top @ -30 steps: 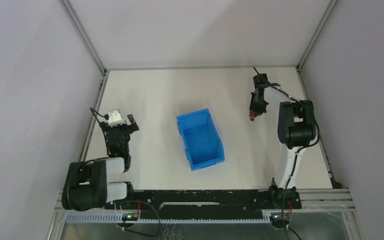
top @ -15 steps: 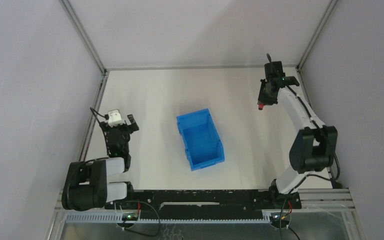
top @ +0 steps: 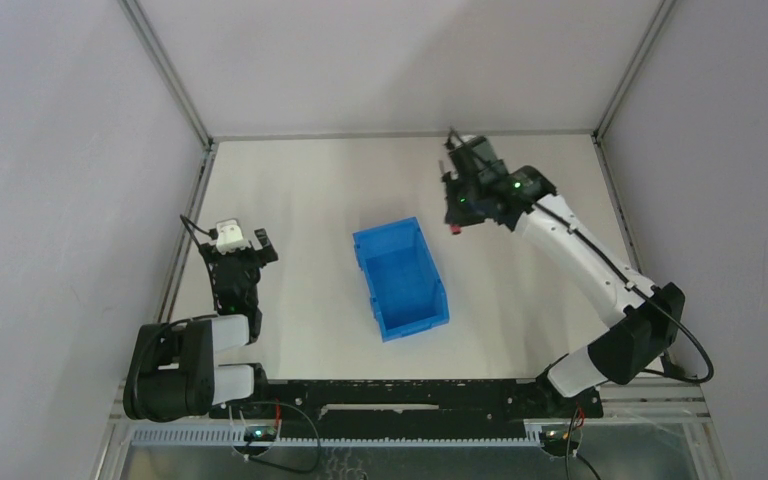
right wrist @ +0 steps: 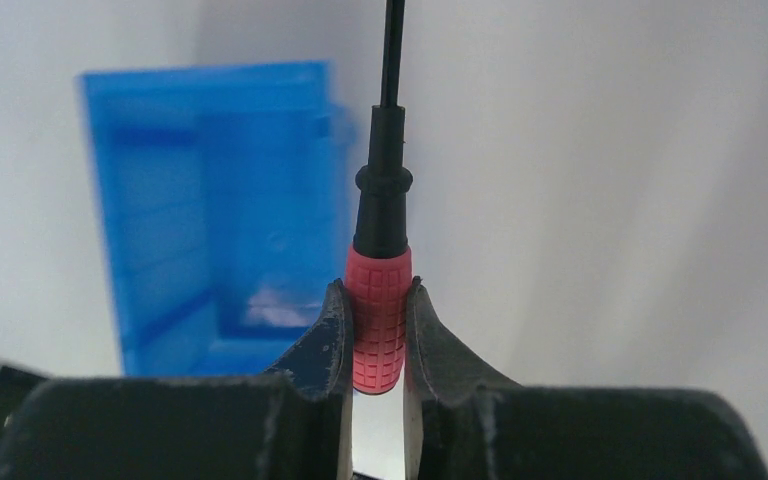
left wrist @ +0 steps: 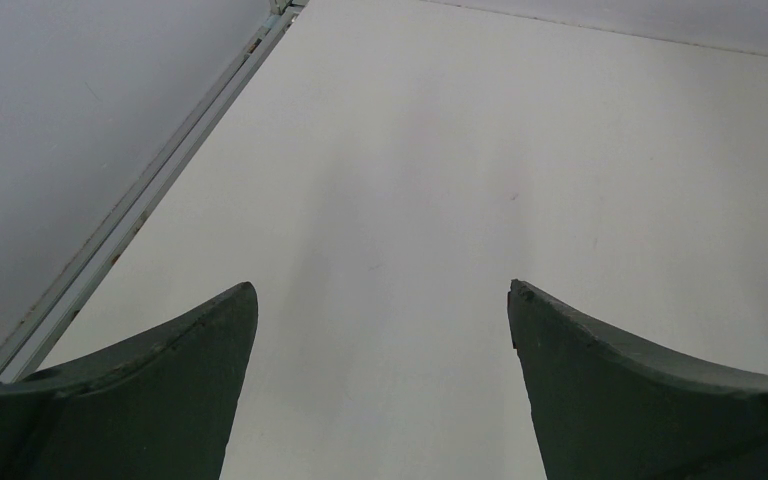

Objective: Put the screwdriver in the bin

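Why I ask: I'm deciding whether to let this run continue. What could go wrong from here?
1. The right gripper, shut on the red handle of the screwdriver, hangs beside the far right corner of the bin, not over it. Releasing now would likely drop it on the table.
2. The thin shaft sticks out well past the grip and could catch the bin's wall on the way over.

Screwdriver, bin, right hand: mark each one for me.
screwdriver (right wrist: 381,215), right wrist view, on the black collar above the red handle.
bin (top: 405,285), top view, on its bare floor.
right hand (right wrist: 376,298), right wrist view, midway between the fingertips shut on the handle.
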`<state>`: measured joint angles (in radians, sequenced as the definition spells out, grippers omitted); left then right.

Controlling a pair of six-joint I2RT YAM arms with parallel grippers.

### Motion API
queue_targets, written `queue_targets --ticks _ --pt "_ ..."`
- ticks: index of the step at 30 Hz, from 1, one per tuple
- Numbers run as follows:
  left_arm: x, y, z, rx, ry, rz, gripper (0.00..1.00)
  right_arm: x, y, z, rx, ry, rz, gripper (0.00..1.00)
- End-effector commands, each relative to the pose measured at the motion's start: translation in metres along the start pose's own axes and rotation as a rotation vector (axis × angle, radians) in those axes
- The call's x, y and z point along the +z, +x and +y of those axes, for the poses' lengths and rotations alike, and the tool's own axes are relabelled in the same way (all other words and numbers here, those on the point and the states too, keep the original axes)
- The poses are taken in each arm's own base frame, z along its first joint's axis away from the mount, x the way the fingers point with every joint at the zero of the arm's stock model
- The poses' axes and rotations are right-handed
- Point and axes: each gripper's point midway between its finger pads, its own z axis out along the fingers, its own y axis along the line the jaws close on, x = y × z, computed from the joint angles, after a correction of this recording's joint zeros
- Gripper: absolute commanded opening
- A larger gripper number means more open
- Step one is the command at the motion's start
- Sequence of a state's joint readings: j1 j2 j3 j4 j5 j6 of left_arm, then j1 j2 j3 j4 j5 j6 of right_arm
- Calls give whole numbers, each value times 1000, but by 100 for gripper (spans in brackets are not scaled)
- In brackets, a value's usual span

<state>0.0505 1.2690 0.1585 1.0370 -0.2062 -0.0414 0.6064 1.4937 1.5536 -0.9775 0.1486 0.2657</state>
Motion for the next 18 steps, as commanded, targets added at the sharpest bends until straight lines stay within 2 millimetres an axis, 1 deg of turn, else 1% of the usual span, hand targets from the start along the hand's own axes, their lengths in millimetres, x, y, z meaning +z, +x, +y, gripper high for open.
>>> queue_targets --ticks 1,2,4,5,7,8,9,12,18 --pt "7 -23 -2 6 2 -67 100 -18 -1 50 -31 -77 -64 4" --pt "7 -23 -2 6 3 -67 100 -14 5 62 -43 -81 -61 4" --pt "7 -23 -2 6 2 -68 100 -3 17 75 -44 -79 -47 4" --pt "7 -23 -2 6 2 -68 100 6 26 79 -39 -69 -33 3" --pt "7 -23 -3 6 4 -67 100 20 37 90 -11 -81 -26 3" --pt "7 -23 -2 6 2 -67 100 27 47 92 -11 -78 -8 2" --pt "7 -23 -2 6 2 -68 100 34 53 96 -5 -76 -2 2" --pt "7 -23 -2 6 2 -67 100 50 76 100 -19 -33 24 1" --pt "7 -23 -3 6 4 -68 100 83 124 111 -19 -38 105 1"
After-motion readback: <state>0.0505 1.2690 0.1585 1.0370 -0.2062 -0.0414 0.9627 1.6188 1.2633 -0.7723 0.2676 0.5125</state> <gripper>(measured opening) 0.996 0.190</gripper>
